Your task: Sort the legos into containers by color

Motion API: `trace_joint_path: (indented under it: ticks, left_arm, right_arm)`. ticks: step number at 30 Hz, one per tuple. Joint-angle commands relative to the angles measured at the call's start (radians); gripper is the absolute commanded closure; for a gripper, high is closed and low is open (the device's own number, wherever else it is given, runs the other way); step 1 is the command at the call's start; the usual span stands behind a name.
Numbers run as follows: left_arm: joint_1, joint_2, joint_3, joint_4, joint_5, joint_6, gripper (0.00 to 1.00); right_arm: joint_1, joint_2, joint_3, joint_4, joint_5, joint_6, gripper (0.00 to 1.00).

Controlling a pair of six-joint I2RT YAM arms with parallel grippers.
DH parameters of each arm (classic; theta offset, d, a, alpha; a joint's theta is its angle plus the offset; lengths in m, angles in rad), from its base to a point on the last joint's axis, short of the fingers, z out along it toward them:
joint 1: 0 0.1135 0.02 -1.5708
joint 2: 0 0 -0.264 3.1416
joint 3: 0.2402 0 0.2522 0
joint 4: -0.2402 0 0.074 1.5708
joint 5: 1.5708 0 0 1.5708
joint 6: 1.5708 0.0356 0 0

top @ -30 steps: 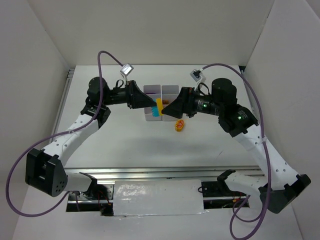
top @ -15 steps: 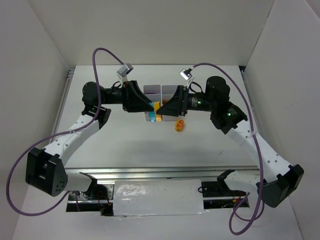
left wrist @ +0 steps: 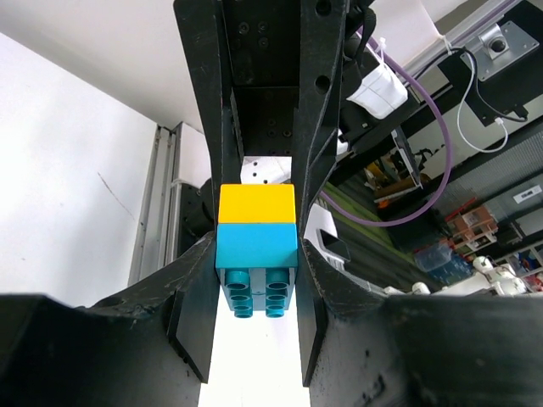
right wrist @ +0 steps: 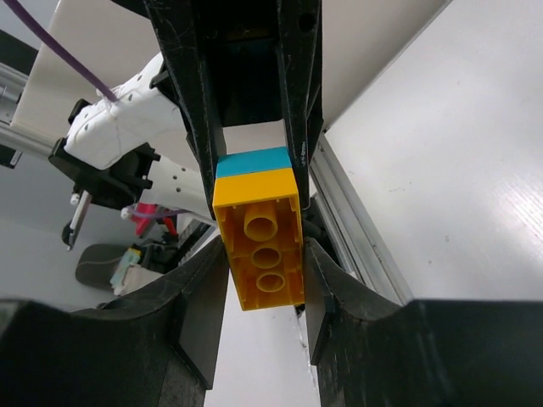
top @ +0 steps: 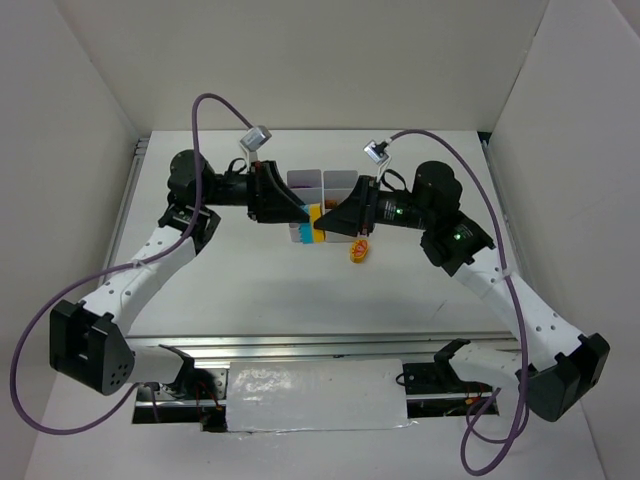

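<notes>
**Two claws, one stacked pair of bricks**

Top view: the left gripper and right gripper meet nose to nose over the near end of the containers. This white compartment block stands at the far middle of the table. Between the two claws sit a teal brick and a yellow brick, pressed together. An orange brick lies on the table just beside the block's near right corner, apart from both claws.

Left wrist view: the left claw's own fingers are clamped on the teal brick from both sides. The brick's studded top faces the lens. The yellow brick is joined to its far face, flanked by the other claw's fingers reaching in from the opposite side.

Right wrist view: the right claw's fingers are closed against the yellow brick's sides. Three round rings show on the face toward the lens. The teal brick sits behind it, between the left claw's fingers.
</notes>
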Motion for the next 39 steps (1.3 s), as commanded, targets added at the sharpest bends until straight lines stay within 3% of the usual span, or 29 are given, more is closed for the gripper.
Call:
trace_joint_path:
  ticks: [1,5,9,15,20,22,25,28,29,32,33,36,39]
  left_arm:
    - [0.002,-0.004,0.035,0.02,-0.003,0.035,1.0]
    - [0.025,-0.031,0.014,0.054,0.014,0.029,1.0]
    - [0.031,-0.051,-0.026,0.146,0.016,-0.023,1.0]
    - [0.055,-0.074,-0.026,0.091,0.004,0.017,1.0]
    - [0.074,-0.096,0.044,-0.261,-0.094,0.269,1.0]
    - [0.075,-0.105,0.075,-0.317,-0.11,0.311,1.0]
    - [0.097,-0.14,0.109,-0.435,-0.27,0.382,1.0]
    - [0.127,-0.162,0.185,-0.689,-0.482,0.426,1.0]
    - [0.135,-0.16,0.214,-0.845,-0.651,0.428,1.0]
    - [0.175,-0.16,0.302,-1.048,-0.889,0.387,1.0]
    - [0.187,-0.169,0.33,-1.151,-1.031,0.356,1.0]
    - [0.195,-0.189,0.368,-1.306,-1.264,0.299,1.0]
    - [0.203,-0.206,0.379,-1.344,-1.337,0.278,1.0]
  right_arm:
    - [-0.011,-0.058,-0.059,0.092,-0.007,-0.034,1.0]
    - [-0.092,-0.081,-0.134,0.264,-0.099,0.047,1.0]
    - [-0.123,-0.093,-0.142,0.27,-0.112,0.059,1.0]
    - [-0.153,-0.073,-0.107,0.232,-0.121,0.029,1.0]
    - [-0.156,-0.072,-0.036,0.019,0.0,-0.144,1.0]
    - [-0.153,-0.076,-0.016,-0.082,0.101,-0.219,1.0]
    - [-0.132,-0.057,-0.047,-0.15,0.29,-0.386,1.0]
    - [-0.123,0.006,-0.056,-0.176,0.415,-0.466,1.0]
    - [-0.1,0.054,-0.038,-0.184,0.442,-0.485,1.0]
    - [-0.039,0.154,0.004,-0.184,0.592,-0.565,1.0]
    - [0.01,0.181,0.048,-0.194,0.629,-0.592,1.0]
    - [0.092,0.299,0.139,-0.217,0.764,-0.706,1.0]
    - [0.133,0.397,0.208,-0.22,0.818,-0.816,1.0]
